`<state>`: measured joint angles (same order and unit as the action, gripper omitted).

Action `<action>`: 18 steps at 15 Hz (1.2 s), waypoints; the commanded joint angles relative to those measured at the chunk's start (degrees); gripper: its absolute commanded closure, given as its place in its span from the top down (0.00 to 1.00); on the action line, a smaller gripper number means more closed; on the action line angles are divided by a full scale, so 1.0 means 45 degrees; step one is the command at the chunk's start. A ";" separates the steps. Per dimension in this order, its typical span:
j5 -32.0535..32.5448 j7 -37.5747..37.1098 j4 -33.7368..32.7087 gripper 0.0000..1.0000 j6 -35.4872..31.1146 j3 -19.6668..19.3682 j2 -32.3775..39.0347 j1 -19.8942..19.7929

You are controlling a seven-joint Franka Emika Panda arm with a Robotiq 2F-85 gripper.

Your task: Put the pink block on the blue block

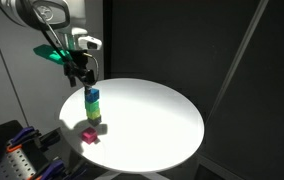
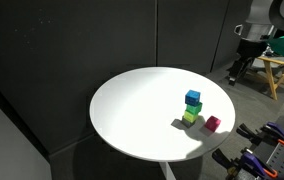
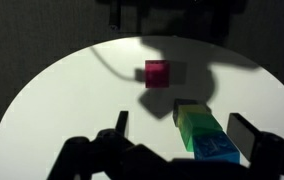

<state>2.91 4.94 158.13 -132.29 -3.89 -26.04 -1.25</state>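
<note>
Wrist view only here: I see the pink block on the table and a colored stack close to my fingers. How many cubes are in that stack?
Observer: Four. In both exterior views the blue block sits on top, a green cube under it, a yellow-green cube next, a dark one at the bottom.
Operator: How high is my gripper?
Observer: In an exterior view the gripper hangs above the blue block's top, touching nothing.
Operator: Is it over the pink block?
Observer: No. The pink block lies on the table beside the stack's base; the gripper seems out near the table's edge.
</note>
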 commanded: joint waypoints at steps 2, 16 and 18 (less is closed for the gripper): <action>0.0123 0.0023 0.0174 1.00 -0.1037 0.0192 0.0394 -0.0050; -0.0026 0.0358 0.0243 1.00 -0.3003 0.0105 0.2533 -0.0025; -0.0042 0.0426 0.0243 1.00 -0.3240 0.0080 0.2839 -0.0032</action>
<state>2.91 5.00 159.26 -144.89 -3.12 -15.11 -1.19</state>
